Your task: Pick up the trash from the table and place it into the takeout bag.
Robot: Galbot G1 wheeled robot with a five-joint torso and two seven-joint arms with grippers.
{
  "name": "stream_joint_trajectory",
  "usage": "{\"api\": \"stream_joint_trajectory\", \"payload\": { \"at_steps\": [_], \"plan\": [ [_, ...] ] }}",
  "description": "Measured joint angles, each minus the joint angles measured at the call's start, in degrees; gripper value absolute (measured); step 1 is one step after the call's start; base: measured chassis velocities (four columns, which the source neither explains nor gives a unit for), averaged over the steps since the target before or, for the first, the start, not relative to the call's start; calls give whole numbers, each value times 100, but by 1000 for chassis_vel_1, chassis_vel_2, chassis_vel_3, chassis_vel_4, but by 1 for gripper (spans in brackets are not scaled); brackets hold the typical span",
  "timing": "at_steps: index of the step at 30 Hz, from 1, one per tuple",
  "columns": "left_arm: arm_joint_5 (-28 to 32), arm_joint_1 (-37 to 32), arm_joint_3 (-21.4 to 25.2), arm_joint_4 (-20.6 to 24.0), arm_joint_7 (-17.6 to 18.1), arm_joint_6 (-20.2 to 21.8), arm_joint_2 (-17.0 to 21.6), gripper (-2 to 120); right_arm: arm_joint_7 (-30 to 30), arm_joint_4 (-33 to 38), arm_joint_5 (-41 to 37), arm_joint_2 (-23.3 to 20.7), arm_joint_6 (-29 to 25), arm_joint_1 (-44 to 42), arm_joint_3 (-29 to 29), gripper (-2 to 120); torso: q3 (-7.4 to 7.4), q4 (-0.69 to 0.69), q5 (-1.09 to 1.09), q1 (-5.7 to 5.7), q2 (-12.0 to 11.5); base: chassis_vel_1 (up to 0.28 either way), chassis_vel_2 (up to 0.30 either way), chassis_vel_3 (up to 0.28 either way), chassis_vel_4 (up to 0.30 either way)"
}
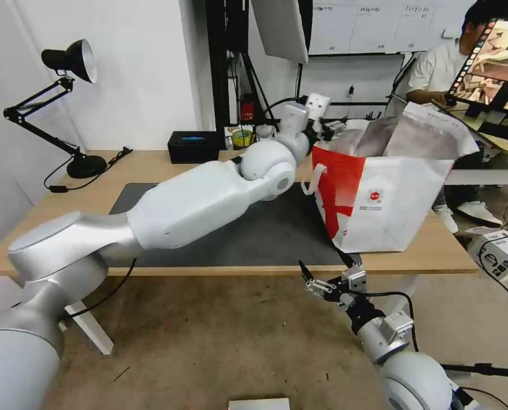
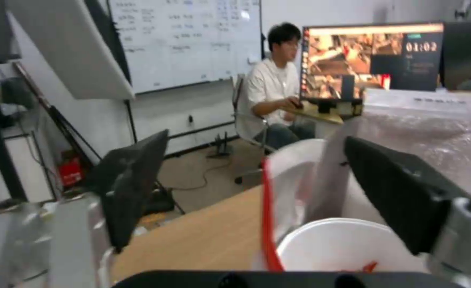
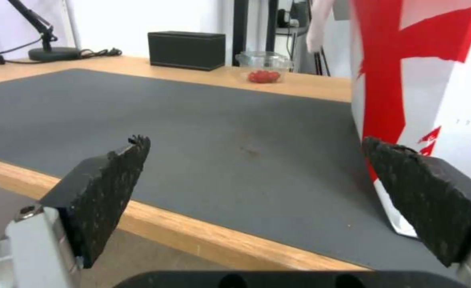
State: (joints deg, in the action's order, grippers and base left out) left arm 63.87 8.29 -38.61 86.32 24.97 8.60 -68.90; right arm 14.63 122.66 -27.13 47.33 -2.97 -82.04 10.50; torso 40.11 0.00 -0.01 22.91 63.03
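**benchwatcher:** Closest to the head camera is the robot's big white left arm, reaching across the table (image 1: 151,165) toward the takeout bag (image 1: 390,199). The left gripper (image 2: 257,188) sits right at the bag's mouth with its pads spread wide and nothing pinched between them. Just below it, inside the opening, there's a white round bowl (image 2: 342,244) with a bit of red showing at its edge.

**servo_dave:** So the bowl is in the bag?

**benchwatcher:** Looks like it's at or just inside the opening beside the red panel; how deep it sits can't be told. The bag stands upright on the right end of the dark grey mat (image 1: 265,233), foil lining showing at the top.

**servo_dave:** And the other arm?

**benchwatcher:** The right gripper (image 1: 316,283) hangs low, off the front edge of the table, below the bag's near corner. Its fingers (image 3: 102,192) are apart too, holding nothing. Past the mat there's a small clear container (image 3: 263,66) with reddish bits next to a black box (image 3: 187,50), and a desk lamp (image 1: 66,108) at the far left.
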Motion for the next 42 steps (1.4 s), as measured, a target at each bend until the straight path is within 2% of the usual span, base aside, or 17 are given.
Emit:
{"api": "stream_joint_trajectory", "payload": {
  "at_steps": [5, 6, 10, 11, 13, 15, 17, 18, 20, 21, 22, 24, 27, 29, 32, 39, 42],
  "plan": [
    [-50, -566, 215, 576, -61, -504, 761, 100, 0, 0, 0, 0, 0, 0, 0, 100, 0, -1, -1, 0, 0, 0, 0, 0, 0],
    [-50, -566, 215, 576, -61, -504, 761, 100, 0, 0, 0, 0, 0, 0, 0, 100, 0, -1, -1, 0, 0, 0, 0, 0, 0],
    [-229, -1492, 736, 1104, -240, -775, 1611, 100, 0, 0, 0, 0, 0, 0, 0, 100, 0, 1, -1, 0, -1, 0, 0, 0, 0],
    [-229, -1492, 736, 1104, -240, -775, 1611, 100, 0, 0, 0, 0, 0, 0, 0, 100, 0, 1, -1, 0, -1, 0, 0, 0, 0],
    [-559, -2138, 1238, 1432, -414, -962, 2184, 100, 0, 0, 0, 0, -1, 0, 0, 100, 0, -1, -1, 0, -1, 0, 0, 0, 0],
    [-711, -2352, 1412, 1534, -498, -1031, 2358, 100, -1, 0, 0, 0, 0, 0, 0, 100, -1, 1, 0, 0, -1, 0, 0, 0, 0],
    [-1113, -3163, 2064, 1885, -711, -1135, 2809, 100, 0, 0, 0, -1, 0, 0, 1, 100, 0, 2, -5, 0, -1, 0, 0, 0, 0],
    [-1113, -3163, 2064, 1885, -711, -1135, 2809, 100, 0, 0, 0, -1, 0, 0, 1, 100, 0, 2, -5, 0, -1, 0, 0, 0, 0],
    [-1305, -4019, 2725, 2150, -789, -1184, 2998, 100, -1, 1, 0, 0, -1, 0, 0, 100, -1, 1, 3, -1, 0, 0, 0, 0, 0],
    [-1382, -4459, 3072, 2251, -829, -1198, 3040, 100, -1, 1, 0, 0, 0, 0, 0, 100, 0, 1, -7, 0, -1, 0, 0, 0, 0],
    [-1382, -4459, 3072, 2251, -829, -1198, 3040, 100, -1, 1, 0, 0, 0, 0, 0, 100, 0, 1, -7, 0, -1, 0, 0, 0, 0],
    [-1549, -5374, 3909, 2465, -894, -1274, 3091, 100, -1, 0, 0, 0, 0, 0, 0, 100, -2, -2, 6, -1, 0, 0, 0, 0, 0],
    [-1771, -6200, 4479, 2604, -908, -1432, 3100, 100, -1, 1, 0, -1, 0, 0, 0, 100, 0, 1, -4, 0, 0, 0, 0, 0, 0],
    [-2016, -6925, 5036, 2740, -900, -1587, 2999, 100, -1, 0, 0, 0, 0, 0, 0, 100, -1, 0, 4, -1, 0, 0, 0, 0, 0],
    [-2255, -7406, 5368, 2781, -886, -1679, 2790, 100, 0, 0, 0, 0, 0, 0, 0, 100, -1, 2, -1, -1, 0, 0, 0, 0, 0],
    [-2638, -7763, 5563, 2696, -881, -1779, 2323, 100, 0, 0, 0, -1, 0, 0, 0, 100, 0, -6, 1, 1, -1, 0, 0, 0, 0],
    [-2775, -8194, 5901, 2788, -864, -1788, 2202, 100, 0, 0, 0, 0, 0, 0, 0, 100, 0, 0, 2, 0, -1, 0, 0, 0, 0]
  ]
}}
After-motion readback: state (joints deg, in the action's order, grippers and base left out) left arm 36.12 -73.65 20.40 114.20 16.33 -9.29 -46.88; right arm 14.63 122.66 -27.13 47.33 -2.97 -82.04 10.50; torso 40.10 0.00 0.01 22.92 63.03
